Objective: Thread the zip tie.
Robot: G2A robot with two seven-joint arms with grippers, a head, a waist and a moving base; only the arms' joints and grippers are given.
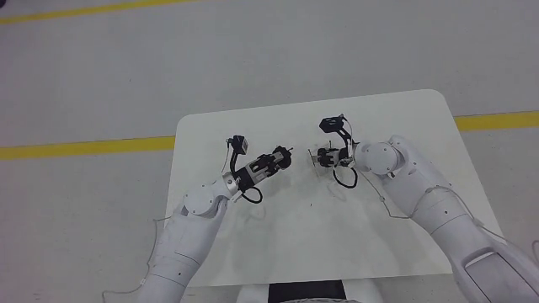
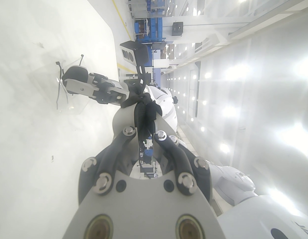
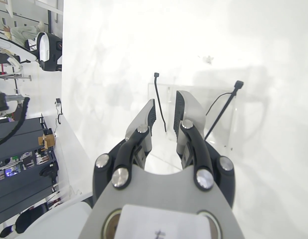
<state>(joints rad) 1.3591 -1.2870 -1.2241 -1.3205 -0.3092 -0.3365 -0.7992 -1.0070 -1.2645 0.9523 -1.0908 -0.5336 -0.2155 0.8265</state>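
The right gripper (image 3: 166, 98) hangs over a clear holder (image 3: 230, 125) on the white surface (image 1: 286, 244). Its jaws are apart, and a thin black zip tie (image 3: 159, 101) runs between them, touching neither as far as I can see. A second tie (image 3: 222, 109) leans just beside it. The left gripper (image 1: 284, 159) sits nearby; I cannot tell how its jaws stand. The tie looks featherlight, springy and slick, so I'd pinch the strap close to its tip to steer it
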